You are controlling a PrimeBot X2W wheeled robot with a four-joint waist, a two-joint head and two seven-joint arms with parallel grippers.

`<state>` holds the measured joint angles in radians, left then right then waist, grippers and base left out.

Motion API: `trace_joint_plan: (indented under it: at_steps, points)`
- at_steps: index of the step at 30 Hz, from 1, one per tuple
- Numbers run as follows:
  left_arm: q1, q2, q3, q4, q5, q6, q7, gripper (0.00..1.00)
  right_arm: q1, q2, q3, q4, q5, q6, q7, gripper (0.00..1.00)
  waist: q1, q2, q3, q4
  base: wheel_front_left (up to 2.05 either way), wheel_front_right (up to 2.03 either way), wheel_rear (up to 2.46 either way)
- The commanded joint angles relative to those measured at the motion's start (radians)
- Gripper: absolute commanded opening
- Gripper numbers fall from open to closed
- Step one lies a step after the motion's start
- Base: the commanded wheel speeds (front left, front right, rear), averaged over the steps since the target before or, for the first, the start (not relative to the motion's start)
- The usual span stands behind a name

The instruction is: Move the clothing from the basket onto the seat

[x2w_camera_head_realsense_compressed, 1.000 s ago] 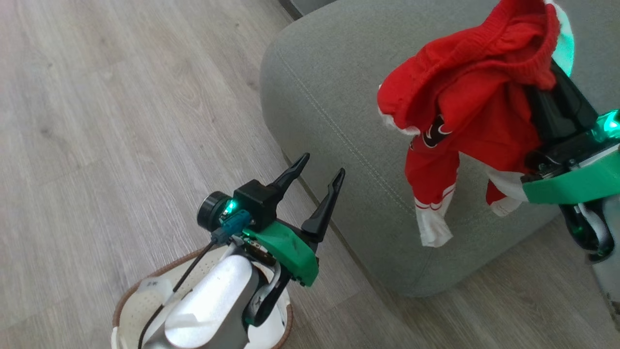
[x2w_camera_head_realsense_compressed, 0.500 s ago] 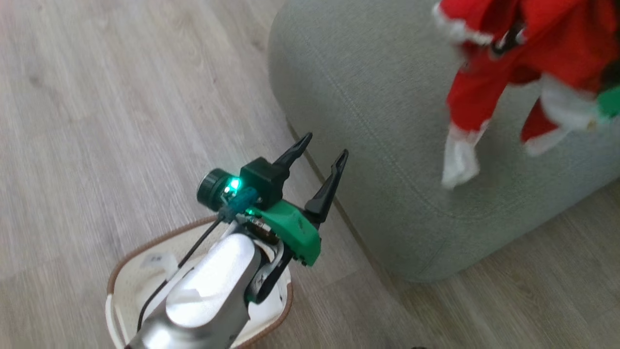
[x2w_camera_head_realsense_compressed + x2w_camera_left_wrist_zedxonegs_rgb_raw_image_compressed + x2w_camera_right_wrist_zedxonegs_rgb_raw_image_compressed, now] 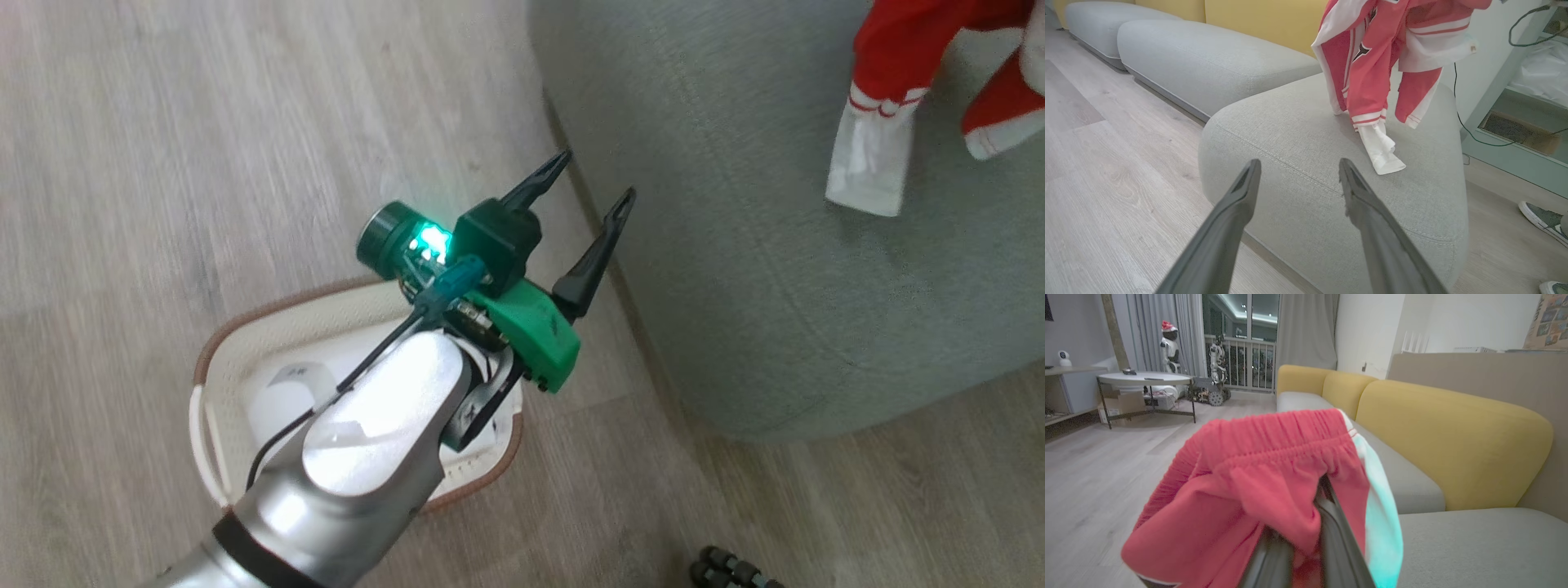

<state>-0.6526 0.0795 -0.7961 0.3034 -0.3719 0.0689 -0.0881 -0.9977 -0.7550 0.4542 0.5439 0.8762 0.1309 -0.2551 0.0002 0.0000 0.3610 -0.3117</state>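
Clothing (image 3: 1372, 69) hangs clamped in the right hand (image 3: 1306, 547), just touching the seat (image 3: 1298, 134); lower it well inside the edge, then release.

- My left gripper (image 3: 596, 175): two long, black, tapered fingers (image 3: 594, 255).
- My wrist bracket (image 3: 535, 335): green plastic, with a lit teal lamp (image 3: 430, 238).
- My forearm (image 3: 375, 425): glossy silver shell, with a black cable (image 3: 351, 377).
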Motion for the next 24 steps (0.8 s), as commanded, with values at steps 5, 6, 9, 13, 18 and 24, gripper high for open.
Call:
trace_joint_plan:
  at_steps: [5, 6, 9, 13, 18, 24]
  points:
    - [-0.081, -0.016, 0.008, -0.016, 0.015, 0.013, -0.004, 1.0, -0.083, -0.067, 0.1, 0.076, 0.04, 0.0, -0.007, 0.0, -0.0002, 0.0, 0.099, 0.067, 0.0, 0.0, 0.0]
    - [-0.087, -0.018, 0.004, -0.012, 0.016, 0.015, -0.006, 1.0, -0.086, -0.069, 0.138, 0.101, 0.058, 0.0, 0.006, 0.0, -0.0002, 0.0, 0.105, 0.071, 0.0, 0.0, 0.0]
    - [-0.099, -0.022, -0.006, -0.001, 0.012, 0.019, -0.017, 1.0, -0.098, -0.082, 0.234, 0.154, 0.133, 0.0, 0.077, 0.0, -0.0002, 0.0, 0.116, 0.081, 0.0, 0.0, 0.0]
    - [-0.111, -0.024, -0.01, 0.01, 0.007, 0.028, -0.03, 1.0, -0.107, -0.108, 0.336, 0.202, 0.234, 0.0, 0.21, 0.0, -0.0002, 0.0, 0.124, 0.086, 0.0, 0.0, 0.0]
    - [-0.125, -0.025, -0.014, 0.018, 0.008, 0.039, -0.032, 1.0, -0.123, -0.128, 0.414, 0.235, 0.353, 0.0, 0.38, 0.0, -0.0002, 0.0, 0.143, 0.084, 0.0, 0.0, 0.0]
    - [-0.137, -0.026, -0.023, 0.026, 0.001, 0.045, -0.037, 1.0, -0.139, -0.146, 0.487, 0.274, 0.405, 0.0, 0.462, 0.0, -0.0002, 0.0, 0.151, 0.085, 0.0, 0.0, 0.0]
